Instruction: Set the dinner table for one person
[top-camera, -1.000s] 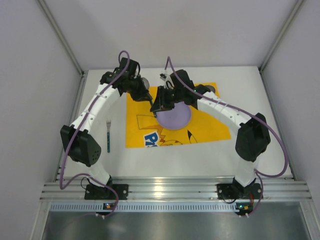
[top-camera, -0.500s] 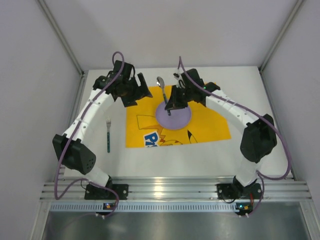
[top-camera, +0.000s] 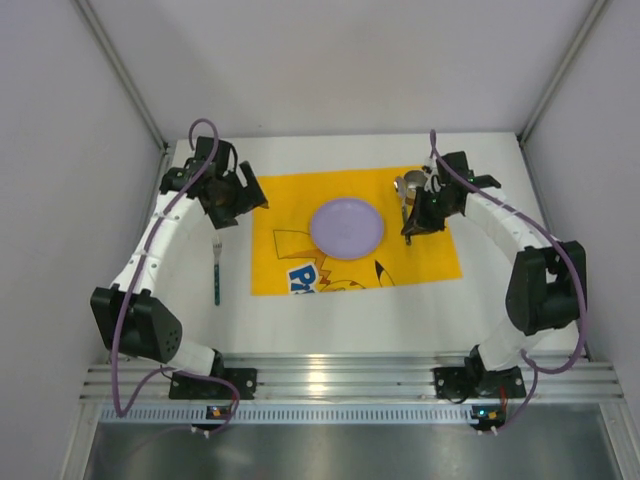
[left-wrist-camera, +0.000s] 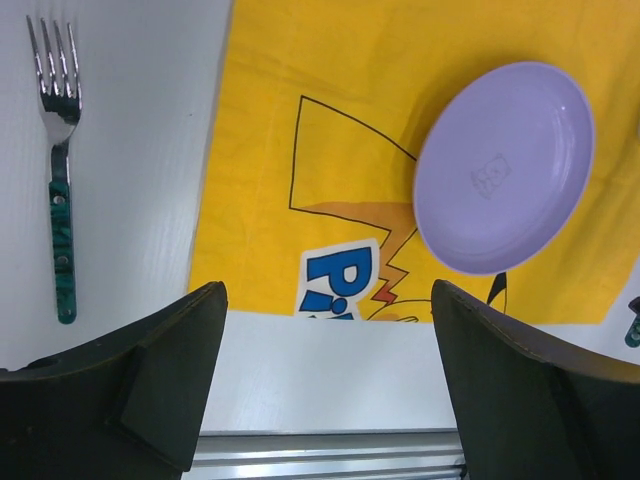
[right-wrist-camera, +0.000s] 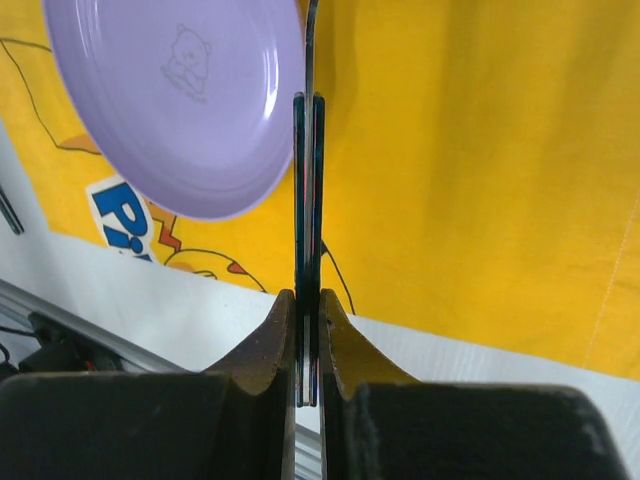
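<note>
Over the right part of the yellow mat (top-camera: 425, 255), toward the right edge of the tabletop (top-camera: 510, 290), the right fingers (right-wrist-camera: 272, 345) clench a spoon (top-camera: 408, 185) by its thin handle, edge-on. It could twist or slip on release and land against the purple plate (top-camera: 346, 227). The spoon's long axis runs far-to-near, bowl toward the far edge. The left fingers (left-wrist-camera: 165, 380) hang released. Underneath everything, the tabletop runs longest left-to-right.
</note>
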